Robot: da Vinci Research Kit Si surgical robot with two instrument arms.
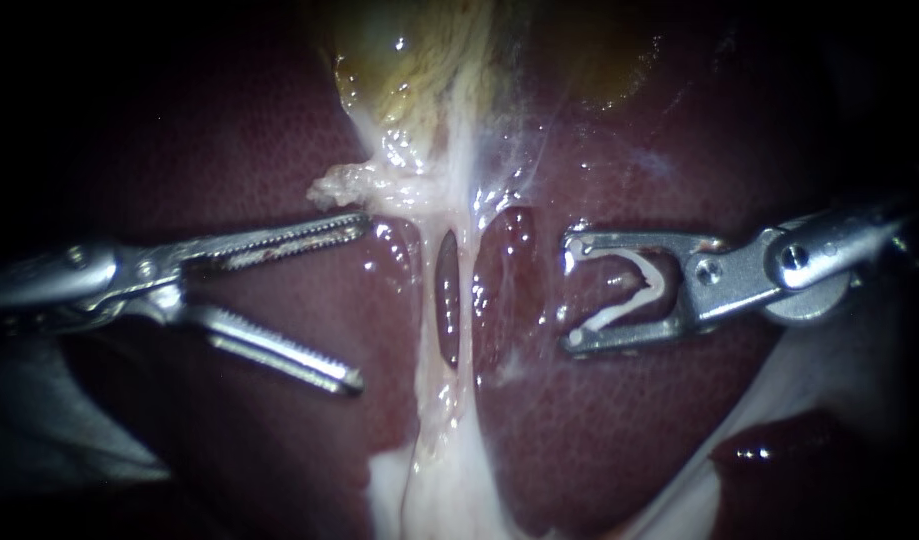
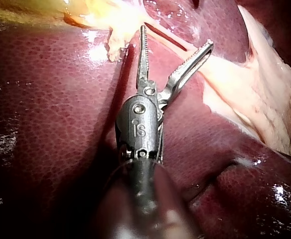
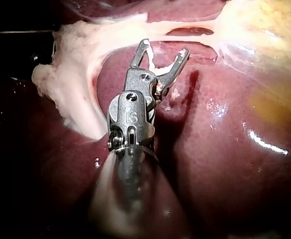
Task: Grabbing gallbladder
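Plainly, the left instrument point(image 1: 359, 302) has its two toothed jaws spread wide with nothing between them. The upper jaw's tip lies just beside a frayed tuft point(image 1: 351, 185) of pale tissue, and the lower jaw hangs over bare liver point(image 1: 259, 150). Facing it, the right instrument point(image 1: 574, 290) carries a white clip point(image 1: 631, 285) seated between its jaws, which stand well apart around it and touch no tissue. Between the two tips run pale strands point(image 1: 469, 320) with a dark slit between them, leading up to the gallbladder point(image 1: 404, 60). This is a yellow-green, glistening sac at the far edge of the endoscope view, beyond both pairs of jaws and partly out of sight. It looks soft, thin-walled and wet, so a shallow pinch would likely slide off and a hard one might tear the wall. The safer hold seems to be the thicker pale tissue where the sac narrows, close to the tuft, rather than the bulging yellow wall. The left shaft comes in nearly level from the left, its wrist turned so the open jaws point toward that narrowing. The right shaft enters from the right, a little higher, with its jaws aimed level at the strands.
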